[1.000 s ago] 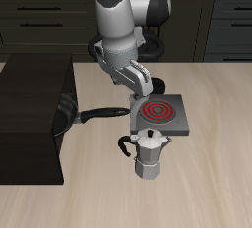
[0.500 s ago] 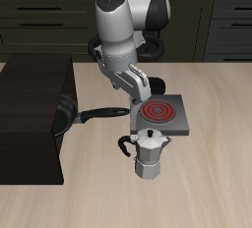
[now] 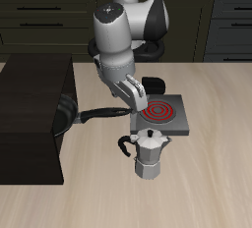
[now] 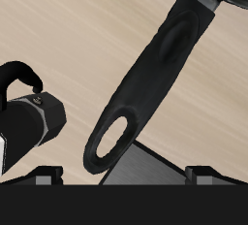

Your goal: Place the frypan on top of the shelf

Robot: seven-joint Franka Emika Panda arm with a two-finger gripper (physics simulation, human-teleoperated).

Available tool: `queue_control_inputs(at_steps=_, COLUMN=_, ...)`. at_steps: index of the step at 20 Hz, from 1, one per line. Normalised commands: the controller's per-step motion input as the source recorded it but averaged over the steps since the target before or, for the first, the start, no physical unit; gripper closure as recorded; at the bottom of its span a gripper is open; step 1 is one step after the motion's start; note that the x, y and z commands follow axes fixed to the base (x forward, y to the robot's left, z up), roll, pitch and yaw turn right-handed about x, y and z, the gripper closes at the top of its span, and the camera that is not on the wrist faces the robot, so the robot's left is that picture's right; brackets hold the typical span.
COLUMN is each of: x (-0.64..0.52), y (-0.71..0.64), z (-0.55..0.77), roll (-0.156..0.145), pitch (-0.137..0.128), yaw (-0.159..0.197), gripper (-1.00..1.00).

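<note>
Frypan (image 3: 66,113) lying flat, pan body partly inside the shelf's open side, not on the flat top; long handle (image 4: 145,79) sticking out over the worktop (image 3: 212,124) toward the stove plate (image 3: 159,115). Fingers (image 4: 44,176) barely visible in wrist view, spread apart, gripping nothing, hovering above the handle's hanging-hole end. In exterior view fingers hidden behind the arm (image 3: 123,45), so spacing only readable from wrist view. Silver moka pot (image 3: 149,152) upright just beside the stove plate, nearer the worktop's front edge. Red coil on stove plate bare. Dark drawer cabinets (image 3: 231,21) farther back.
</note>
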Motion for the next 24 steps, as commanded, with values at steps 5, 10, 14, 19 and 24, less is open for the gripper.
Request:
queue_control_inputs(at_steps=5, x=0.05, y=-0.04, z=-0.11, roll=-0.005, pitch=0.006, yaw=-0.039, gripper=-1.00)
queue_control_inputs(at_steps=10, x=0.04, y=-0.08, z=-0.12, roll=-0.009, pitch=0.007, yaw=-0.047, gripper=-1.00)
queue_control_inputs(at_steps=14, x=0.04, y=-0.14, z=-0.20, roll=-0.016, pitch=0.019, yaw=-0.048, gripper=-1.00)
queue_control_inputs(at_steps=19, x=0.00, y=-0.09, z=-0.18, roll=-0.007, pitch=0.018, yaw=-0.048, gripper=-1.00)
queue_control_inputs(at_steps=24, x=-0.02, y=-0.05, z=-0.16, roll=0.037, pitch=-0.011, yaw=-0.064, gripper=-1.00)
